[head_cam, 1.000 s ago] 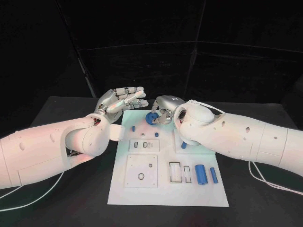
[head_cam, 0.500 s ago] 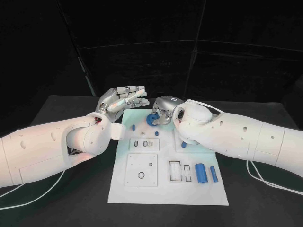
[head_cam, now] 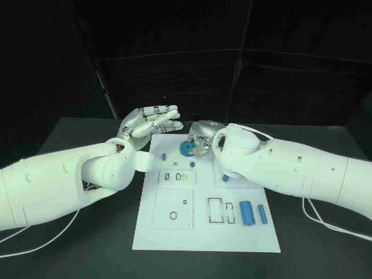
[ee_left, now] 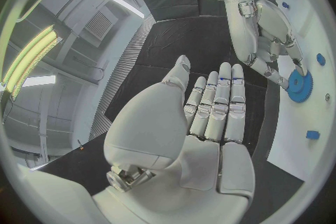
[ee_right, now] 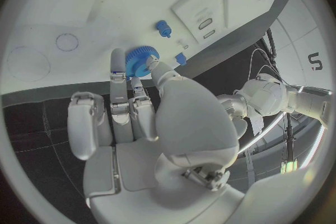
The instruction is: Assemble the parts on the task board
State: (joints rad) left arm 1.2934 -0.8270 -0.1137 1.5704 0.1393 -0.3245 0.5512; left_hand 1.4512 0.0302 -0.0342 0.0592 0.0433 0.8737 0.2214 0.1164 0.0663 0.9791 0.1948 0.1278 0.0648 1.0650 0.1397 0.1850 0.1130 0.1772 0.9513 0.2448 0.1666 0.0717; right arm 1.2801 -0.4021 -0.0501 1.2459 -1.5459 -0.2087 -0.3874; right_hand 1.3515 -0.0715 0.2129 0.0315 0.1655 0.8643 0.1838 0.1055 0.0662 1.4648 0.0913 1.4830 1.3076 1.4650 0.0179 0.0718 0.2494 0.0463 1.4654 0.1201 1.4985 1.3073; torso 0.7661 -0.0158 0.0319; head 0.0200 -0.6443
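The white task board (head_cam: 204, 232) lies in the middle of the black table. My right hand (head_cam: 204, 133) is over its far end and pinches a blue gear (head_cam: 186, 149) between its fingertips, low over the board. The right wrist view shows the gear (ee_right: 142, 61) at the tips of that hand (ee_right: 140, 117), close to the board surface (ee_right: 77, 5). My left hand (head_cam: 153, 122) is raised by the board's far left corner, fingers straight and apart, holding nothing. In the left wrist view, the left palm (ee_left: 210, 117) faces the right hand (ee_left: 269, 28) and the gear (ee_left: 301, 85).
A blue cylinder (head_cam: 246, 213) and a thin blue bar (head_cam: 261, 214) lie on the board's near right. Small blue pieces sit at the far left (head_cam: 164, 157), near the middle (head_cam: 192, 164) and under my right forearm (head_cam: 225, 178). White plates occupy the board's left and far right.
My right hand has lowered the blue gear a little toward the board's far end. The left hand has barely moved.
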